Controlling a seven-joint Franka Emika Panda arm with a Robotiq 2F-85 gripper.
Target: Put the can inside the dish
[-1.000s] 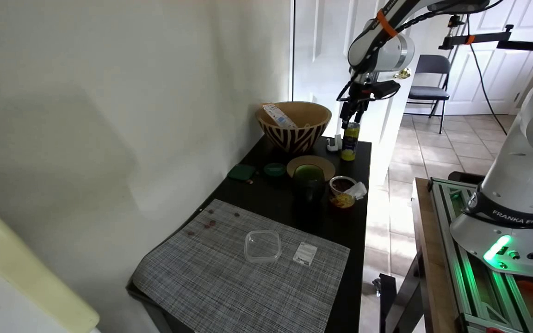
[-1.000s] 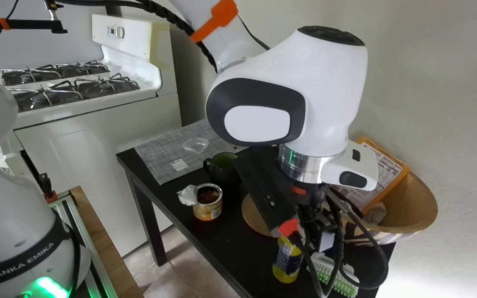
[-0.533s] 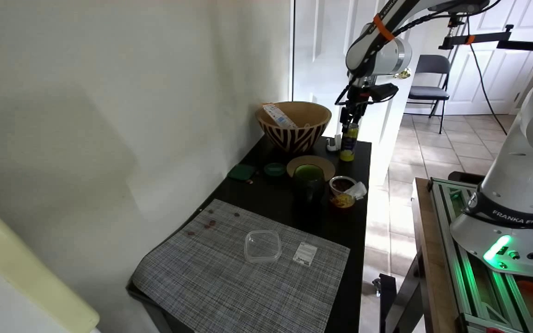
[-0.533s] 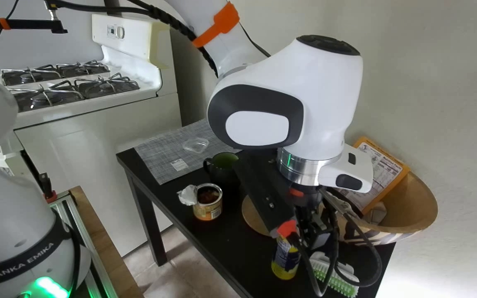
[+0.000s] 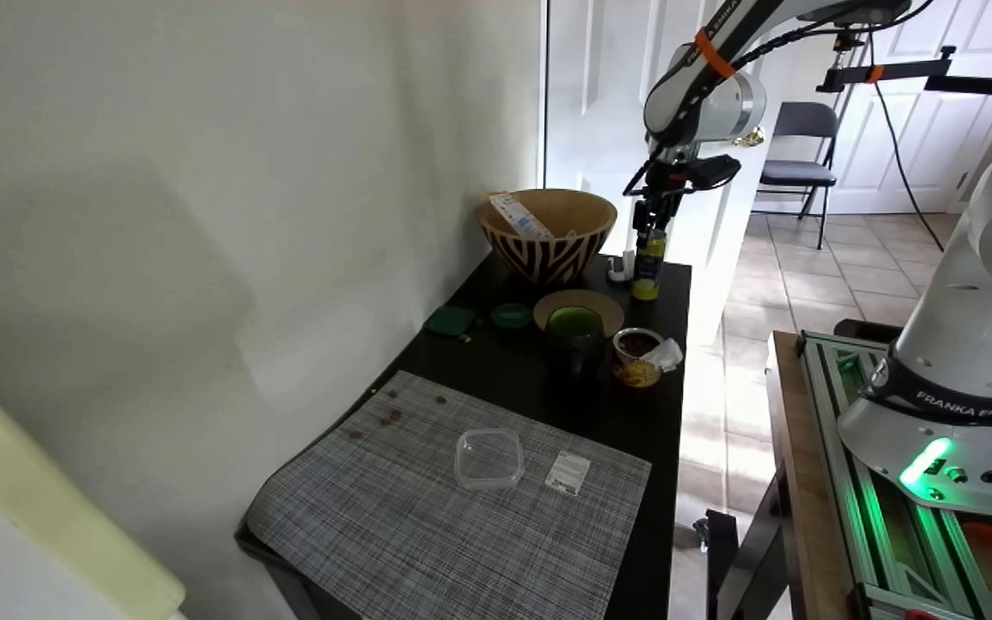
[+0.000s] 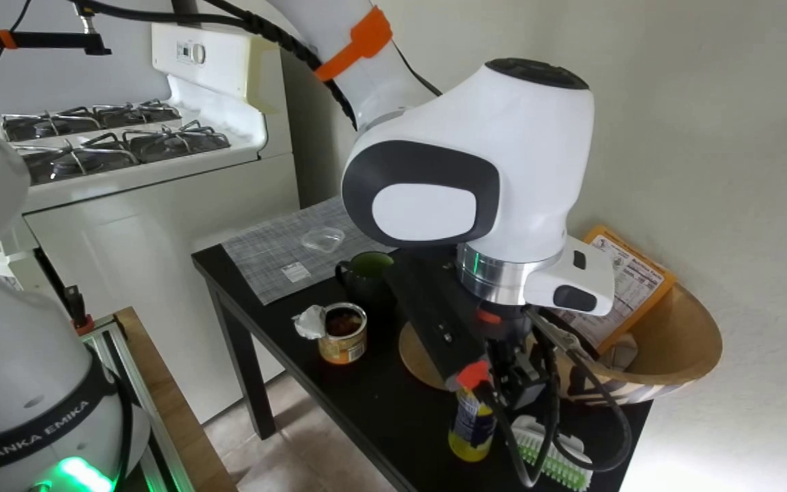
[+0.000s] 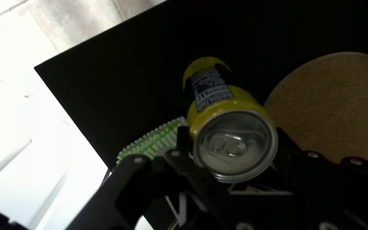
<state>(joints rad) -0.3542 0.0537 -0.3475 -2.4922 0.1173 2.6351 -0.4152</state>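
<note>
Clamping the upper end of the yellow-and-dark can (image 7: 228,118), the jaws are pressing on both sides while it is standing upright on the bench (image 6: 366,410), near the striped dish (image 5: 552,258). A green-bristled brush (image 6: 564,471) is lying just beside the can; a flat brown disc (image 7: 331,108) is lying near it. The dish is holding an orange packet (image 6: 629,277).

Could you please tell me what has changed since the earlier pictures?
The tool has come down slightly at the can; it now grips the can. The can still stands on the table, and the striped dish and mug stayed put.
</note>
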